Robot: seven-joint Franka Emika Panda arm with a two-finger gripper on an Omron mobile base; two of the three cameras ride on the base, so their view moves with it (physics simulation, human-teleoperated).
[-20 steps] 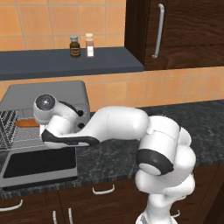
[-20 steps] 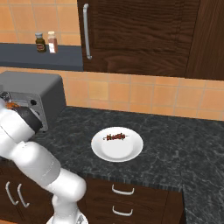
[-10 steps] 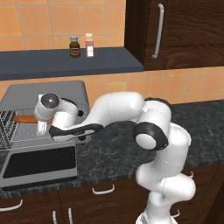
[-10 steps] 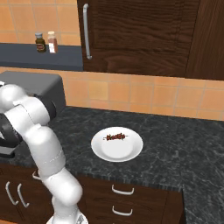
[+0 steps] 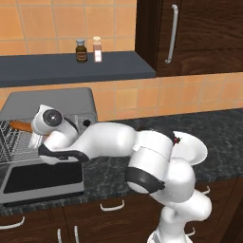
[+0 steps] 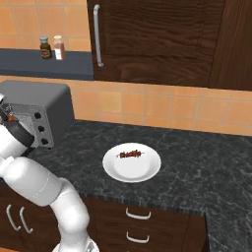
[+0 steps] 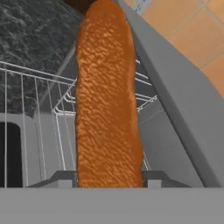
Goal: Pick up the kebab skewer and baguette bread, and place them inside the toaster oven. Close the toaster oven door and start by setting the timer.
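Orange-brown baguette bread point(image 7: 107, 100), one, in tool point(image 7: 107, 181), one kebab skewer point(image 6: 130, 154)

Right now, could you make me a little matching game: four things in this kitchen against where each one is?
Things:
1. baguette bread
2. kebab skewer
3. toaster oven door
4. spice jars

Places:
A. on the white plate
B. on the dark shelf
C. folded down open
D. over the toaster oven wire rack

Pairs: 1-D, 2-A, 3-C, 4-B
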